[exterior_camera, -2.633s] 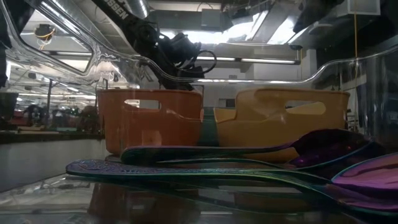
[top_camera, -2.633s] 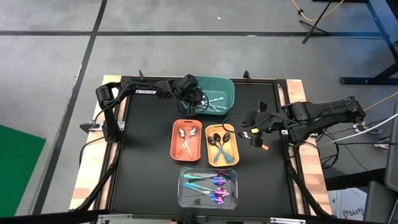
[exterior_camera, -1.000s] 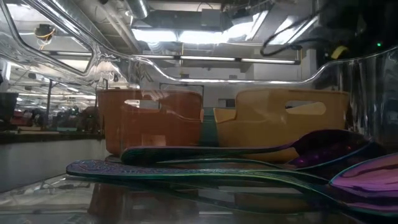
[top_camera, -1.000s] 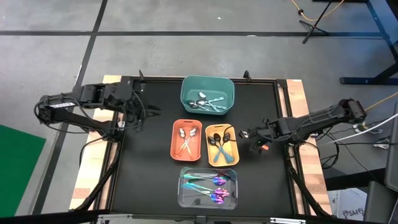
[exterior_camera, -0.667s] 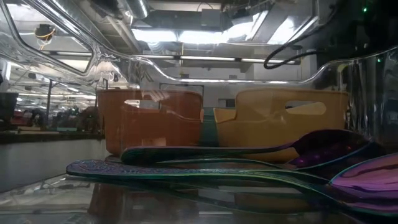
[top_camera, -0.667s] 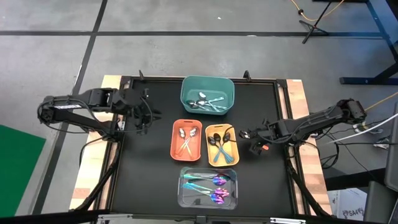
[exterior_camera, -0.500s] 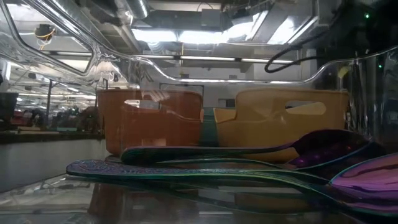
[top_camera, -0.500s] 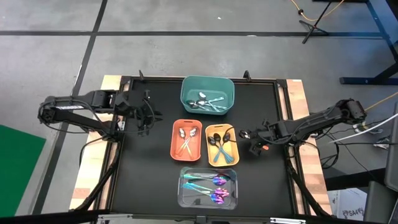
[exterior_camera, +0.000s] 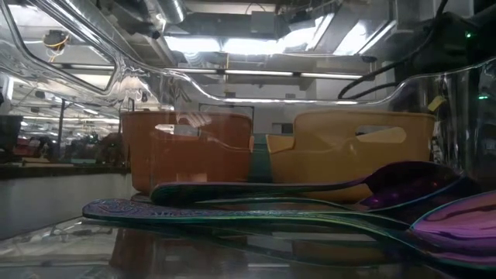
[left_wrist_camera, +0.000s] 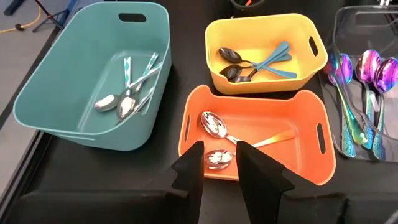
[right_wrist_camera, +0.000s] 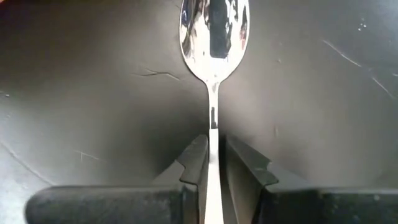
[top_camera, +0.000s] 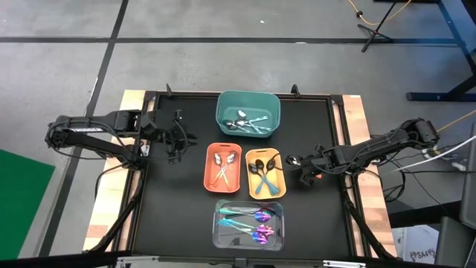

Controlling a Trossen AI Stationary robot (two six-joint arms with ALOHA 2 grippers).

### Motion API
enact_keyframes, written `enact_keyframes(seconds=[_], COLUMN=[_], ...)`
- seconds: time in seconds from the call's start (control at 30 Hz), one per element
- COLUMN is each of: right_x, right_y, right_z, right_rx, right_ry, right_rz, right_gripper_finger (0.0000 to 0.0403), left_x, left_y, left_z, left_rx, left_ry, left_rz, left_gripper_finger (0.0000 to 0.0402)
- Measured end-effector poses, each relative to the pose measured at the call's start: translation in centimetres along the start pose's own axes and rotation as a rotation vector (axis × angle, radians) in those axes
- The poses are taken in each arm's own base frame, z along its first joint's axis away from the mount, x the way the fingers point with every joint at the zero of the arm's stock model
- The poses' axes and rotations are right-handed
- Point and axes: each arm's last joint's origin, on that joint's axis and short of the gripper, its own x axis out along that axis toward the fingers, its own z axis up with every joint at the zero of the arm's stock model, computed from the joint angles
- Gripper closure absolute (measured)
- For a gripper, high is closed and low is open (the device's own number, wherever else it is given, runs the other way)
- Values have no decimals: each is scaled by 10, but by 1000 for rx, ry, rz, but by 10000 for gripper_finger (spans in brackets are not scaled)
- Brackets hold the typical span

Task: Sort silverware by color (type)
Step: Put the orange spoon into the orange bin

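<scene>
**High view: right gripper open around a spoon, left arm idle at the mat's left side**

High view shows me four bins on the black mat (top_camera: 178, 201): the teal bin (top_camera: 248, 113) at the far side, the orange bin (top_camera: 223, 167) and yellow bin (top_camera: 265, 173) side by side in the middle, the clear bin (top_camera: 248, 224) nearest the camera edge. Each holds silverware — silver pieces with teal handles in the teal one, silver spoons in the orange, black-headed utensils (left_wrist_camera: 235, 64) with teal handles in the yellow, iridescent spoons (top_camera: 251, 220) in the clear.

My right gripper (top_camera: 305, 172) sits low over the mat just right of the yellow bin. In its wrist view the fingers are part open around the handle of a silver spoon (right_wrist_camera: 213, 25), bowl pointing away from the fingers over the dark mat.

My left gripper (top_camera: 175, 145) hangs left of the orange bin, apart from it. Its fingers (left_wrist_camera: 189, 171) stand a narrow gap apart with nothing between them.
</scene>
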Motion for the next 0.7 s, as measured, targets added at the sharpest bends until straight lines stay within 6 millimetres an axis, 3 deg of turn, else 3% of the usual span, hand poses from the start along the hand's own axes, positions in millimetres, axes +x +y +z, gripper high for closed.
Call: enact_keyframes(seconds=[0.43, 0.7], right_x=[1, 2], right_y=[-1, 0], right_z=[-1, -2], right_rx=[44, 44], right_ry=[6, 10], right_rz=[3, 8], right_gripper_finger=[346, 397], left_x=[0, 0], left_y=[0, 0], left_z=[0, 0], left_rx=[0, -4], left_ry=[-1, -1], left_rz=[0, 0], left_gripper_finger=[314, 314])
